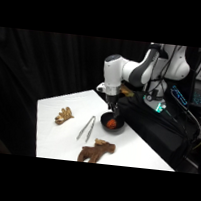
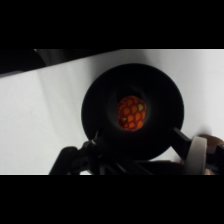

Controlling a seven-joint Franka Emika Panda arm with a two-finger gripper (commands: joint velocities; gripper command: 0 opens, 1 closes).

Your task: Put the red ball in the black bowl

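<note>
I count one red ball point(image 2: 132, 113) inside one black bowl point(image 2: 97, 102); gripper point(image 1: 111, 106) above, its fingers' spread I cannot tell.

Glossy black bowl point(image 2: 95, 107), metal tongs point(image 1: 86, 127)

Gripper point(image 2: 145, 167) fingertips are lost against the black bowl point(image 2: 95, 107) below them, their spread unreadable; the linkage is cut by the bottom edge, the arm's point(image 1: 142, 67) middle by the top.
</note>
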